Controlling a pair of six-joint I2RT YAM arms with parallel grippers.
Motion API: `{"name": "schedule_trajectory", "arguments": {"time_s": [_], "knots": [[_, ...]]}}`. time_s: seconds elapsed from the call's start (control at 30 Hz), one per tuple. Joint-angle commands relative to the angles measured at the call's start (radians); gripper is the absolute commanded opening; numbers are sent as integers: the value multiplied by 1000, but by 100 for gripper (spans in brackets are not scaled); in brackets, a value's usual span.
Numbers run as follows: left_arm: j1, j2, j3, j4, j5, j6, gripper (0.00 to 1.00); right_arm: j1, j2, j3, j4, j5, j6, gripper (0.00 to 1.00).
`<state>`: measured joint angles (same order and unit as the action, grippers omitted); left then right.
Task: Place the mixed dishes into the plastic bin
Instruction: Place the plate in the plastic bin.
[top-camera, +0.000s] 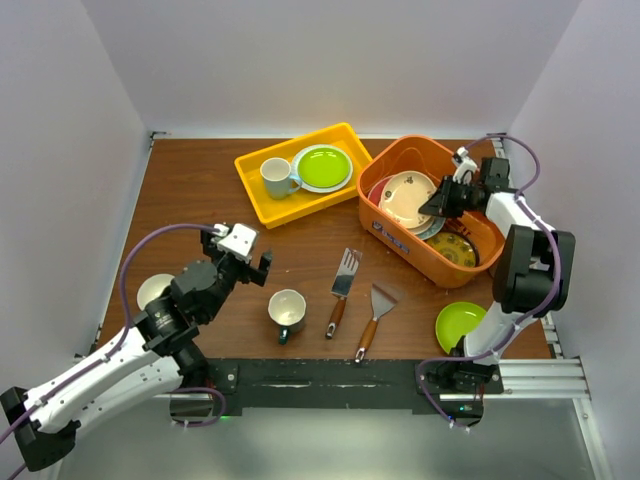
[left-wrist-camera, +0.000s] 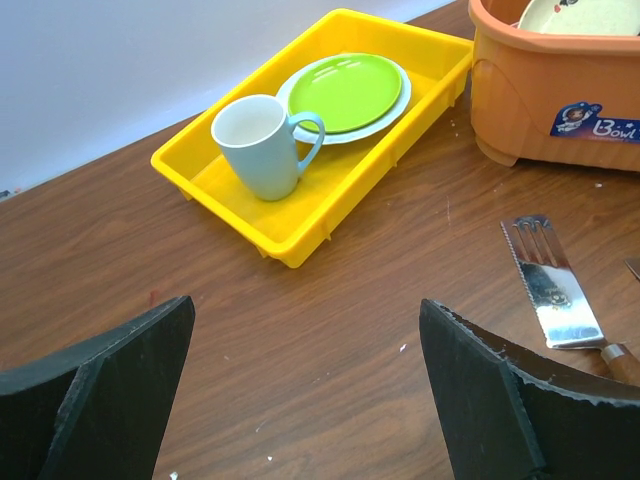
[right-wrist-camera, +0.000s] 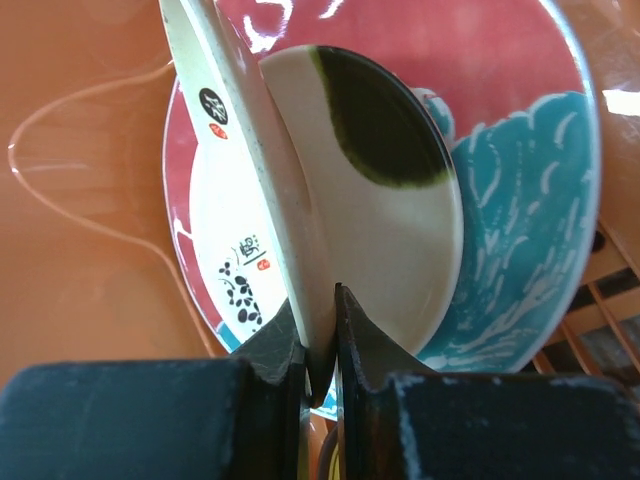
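Note:
The orange plastic bin (top-camera: 388, 232) stands at the back right and holds several plates. My right gripper (top-camera: 440, 203) reaches into it, shut on the rim of a cream plate (top-camera: 405, 198). In the right wrist view this cream plate (right-wrist-camera: 380, 250) stands on edge between the fingers of the right gripper (right-wrist-camera: 320, 300), in front of a red and blue plate (right-wrist-camera: 520, 180). A yellow patterned plate (top-camera: 455, 250) lies lower in the bin. My left gripper (top-camera: 243, 255) hovers open and empty over the left of the table. Nearby are a mug with a dark green handle and a white bowl (top-camera: 153, 290); a lime plate (top-camera: 460, 323) lies at the front right.
A yellow tray (top-camera: 262, 205) at the back holds a light blue mug (top-camera: 277, 177) and a lime plate (top-camera: 322, 167) on a white one. Two wooden-handled spatulas (top-camera: 343, 285) (top-camera: 375, 315) lie mid-table. In the left wrist view the tray (left-wrist-camera: 230, 195) and bin (left-wrist-camera: 530, 110) lie ahead.

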<state>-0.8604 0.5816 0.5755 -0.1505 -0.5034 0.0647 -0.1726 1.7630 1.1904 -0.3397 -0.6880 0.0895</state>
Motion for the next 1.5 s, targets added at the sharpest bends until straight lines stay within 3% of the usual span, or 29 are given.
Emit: {"name": "schedule_trajectory", "arguments": {"time_s": [0.0, 0.37, 0.8, 1.47], "knots": [[12, 3, -2, 48, 17, 11, 100, 12, 0, 0, 10, 33, -33, 14], [17, 0, -2, 48, 25, 9, 100, 13, -94, 5, -33, 107, -117, 51], [18, -5, -2, 46, 32, 9, 100, 10, -385, -47, -82, 173, -277, 89], [23, 1, -2, 45, 40, 7, 100, 2, -712, -244, 13, -126, -384, 99]]}}
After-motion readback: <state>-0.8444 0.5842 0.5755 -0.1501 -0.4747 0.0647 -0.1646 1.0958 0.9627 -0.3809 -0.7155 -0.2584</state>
